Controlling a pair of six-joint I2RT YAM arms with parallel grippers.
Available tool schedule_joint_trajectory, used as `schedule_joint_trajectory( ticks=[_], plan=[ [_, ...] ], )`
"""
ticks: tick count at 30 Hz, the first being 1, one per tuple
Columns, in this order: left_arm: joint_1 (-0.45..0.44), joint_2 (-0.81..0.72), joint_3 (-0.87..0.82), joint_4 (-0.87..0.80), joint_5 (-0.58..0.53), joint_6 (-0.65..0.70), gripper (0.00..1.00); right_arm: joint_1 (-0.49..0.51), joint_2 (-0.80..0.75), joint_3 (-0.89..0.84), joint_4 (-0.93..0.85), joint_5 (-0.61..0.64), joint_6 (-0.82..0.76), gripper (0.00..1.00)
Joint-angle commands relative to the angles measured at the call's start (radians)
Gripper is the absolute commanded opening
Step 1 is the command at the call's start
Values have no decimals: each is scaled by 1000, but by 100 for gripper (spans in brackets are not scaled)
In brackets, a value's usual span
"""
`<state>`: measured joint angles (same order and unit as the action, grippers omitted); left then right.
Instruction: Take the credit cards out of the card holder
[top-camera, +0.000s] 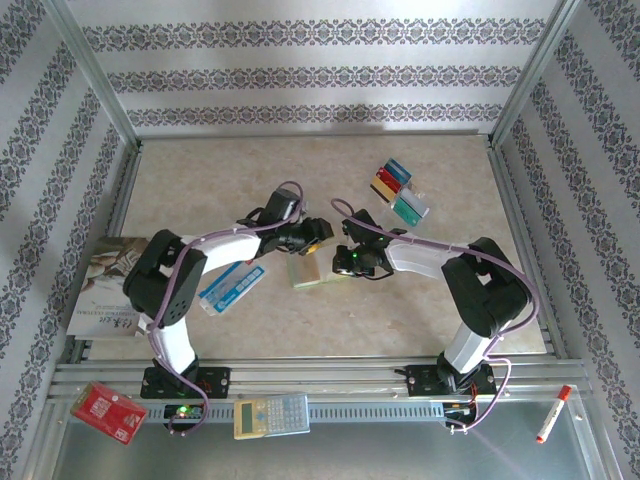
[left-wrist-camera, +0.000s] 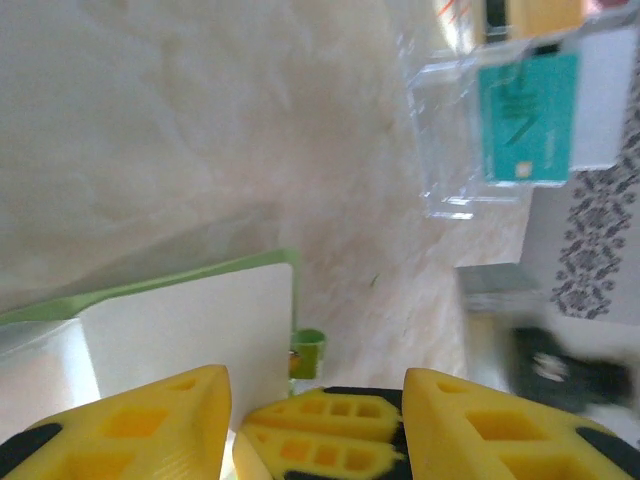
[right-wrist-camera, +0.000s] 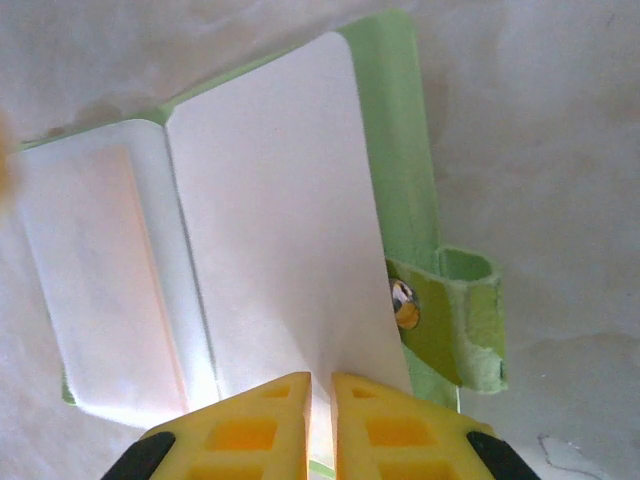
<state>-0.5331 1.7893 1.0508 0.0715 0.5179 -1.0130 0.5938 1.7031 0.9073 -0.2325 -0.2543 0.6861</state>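
Card holder: lime-green, lying open near middle of surface, pale inner faces up. In right wrist view fold line runs away from camera, snap tab off right edge. Right fingers clenched on holder's white inner leaf. Left fingers released, just beside holder, far side. Credit cards beyond-right of holder, apart. Surface beige, marbled; walls striped, patterned.

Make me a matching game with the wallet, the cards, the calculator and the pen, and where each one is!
Things:
1 wallet
2 cards
3 calculator
4 pen

Places:
A on the front rail, near its middle
B far right part of the table
C front right corner, past the table's edge
D middle of the table, lying open

Pairs: 1-D, 2-B, 3-A, 4-C
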Motion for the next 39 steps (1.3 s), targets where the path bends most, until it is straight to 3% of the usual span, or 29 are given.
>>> schedule_joint_trajectory(
  ticks=[1,8,18,27,39],
  plan=[
    [23,-67,-75,-69,-59,12,50,8,15,-7,10,32,7,17],
    [30,-189,-221,-93,-117,-10,49,14,9,36,-32,43,-25,20],
    [133,-312,-374,-43,-117,-42,49,132,34,204,-180,147,-177,33],
    [156,-326,-384,-46,-70,-26,49,151,138,307,-264,189,-204,45],
    [147,-275,-354,18,49,-21,49,112,214,300,-263,96,-198,44]
  ],
)
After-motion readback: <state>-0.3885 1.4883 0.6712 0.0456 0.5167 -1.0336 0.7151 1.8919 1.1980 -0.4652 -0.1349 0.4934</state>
